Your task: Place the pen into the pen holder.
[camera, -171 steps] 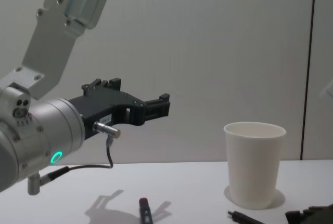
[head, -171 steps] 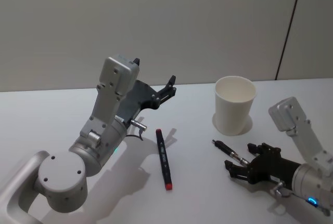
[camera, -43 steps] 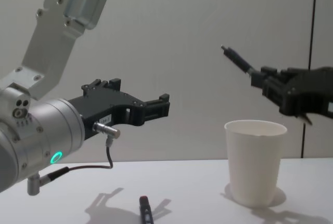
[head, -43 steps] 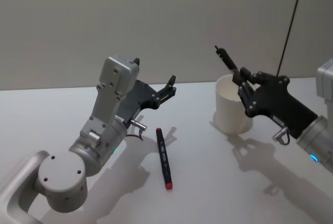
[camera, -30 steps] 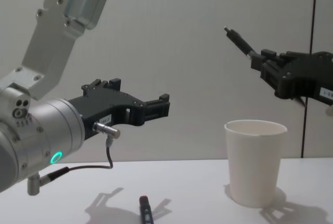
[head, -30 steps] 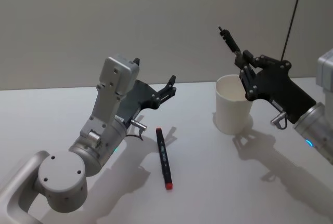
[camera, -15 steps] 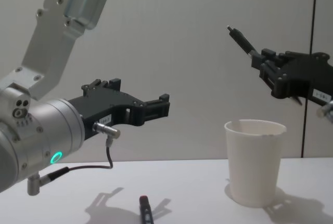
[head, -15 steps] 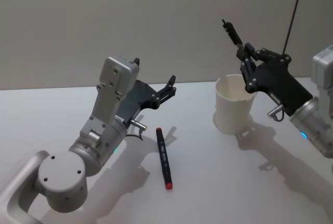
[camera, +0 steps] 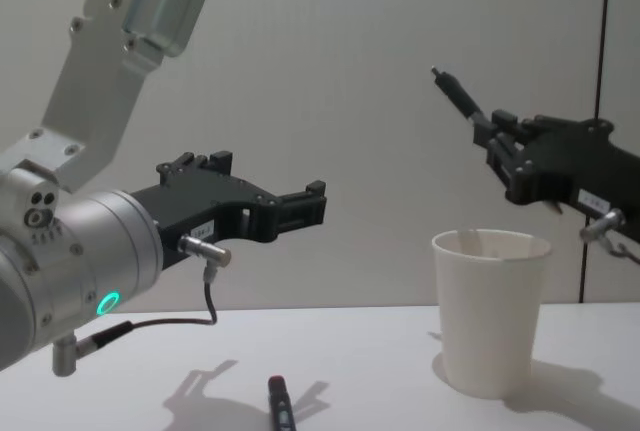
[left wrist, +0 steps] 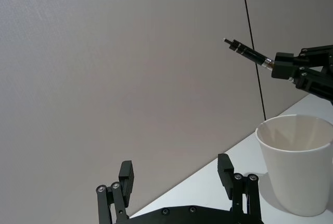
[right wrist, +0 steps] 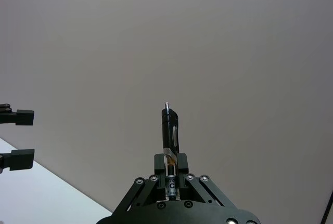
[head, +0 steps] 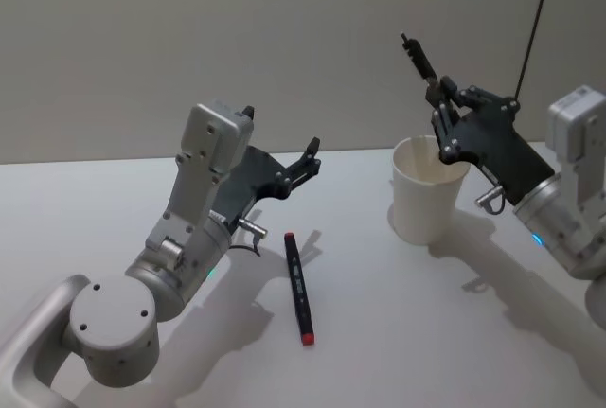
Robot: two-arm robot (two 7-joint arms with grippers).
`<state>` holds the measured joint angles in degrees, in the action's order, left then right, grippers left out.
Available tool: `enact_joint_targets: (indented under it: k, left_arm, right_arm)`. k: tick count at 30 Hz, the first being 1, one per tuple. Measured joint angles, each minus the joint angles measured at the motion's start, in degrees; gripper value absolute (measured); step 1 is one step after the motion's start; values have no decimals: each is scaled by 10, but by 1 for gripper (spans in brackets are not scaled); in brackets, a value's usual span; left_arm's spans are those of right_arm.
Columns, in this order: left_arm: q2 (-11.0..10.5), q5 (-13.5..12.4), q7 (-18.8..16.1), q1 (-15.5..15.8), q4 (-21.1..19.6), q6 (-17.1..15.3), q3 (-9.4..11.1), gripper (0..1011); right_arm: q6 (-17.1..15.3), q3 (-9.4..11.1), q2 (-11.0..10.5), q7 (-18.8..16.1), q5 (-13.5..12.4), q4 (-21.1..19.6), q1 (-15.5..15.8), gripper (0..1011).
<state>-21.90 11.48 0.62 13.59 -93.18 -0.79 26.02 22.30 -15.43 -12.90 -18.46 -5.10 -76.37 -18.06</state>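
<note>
Head view, right pincer [head: 442, 105] clamping pen [head: 420, 63] over pen holder [head: 421, 211] rim, left pincer [head: 309, 156] agape

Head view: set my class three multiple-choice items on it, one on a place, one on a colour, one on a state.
1. Where is the black pen? A lying flat, released; B held over the white paper cup; C inside the cup.
2. What colour is the near end of the marker? A red; B green; C yellow.
3. How is the left gripper? A shut on the marker; B open, empty; C shut on the cup.
Answers: 1 B, the right gripper clamps it above the cup's rim; 2 A, the tip nearest the robot is red; 3 B, its fingers stand apart around nothing.
</note>
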Motion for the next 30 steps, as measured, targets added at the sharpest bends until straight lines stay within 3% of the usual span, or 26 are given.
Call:
enact_joint_targets:
  k: [17, 30]
  left_arm:
    - [0, 0, 0, 0, 0, 0, 0, 1003]
    - [0, 0, 0, 0, 0, 0, 0, 1003]
  right_arm:
    - [43, -14, 27, 0, 18, 93, -37, 118]
    - [65, -22, 41, -1, 24, 138, -53, 118]
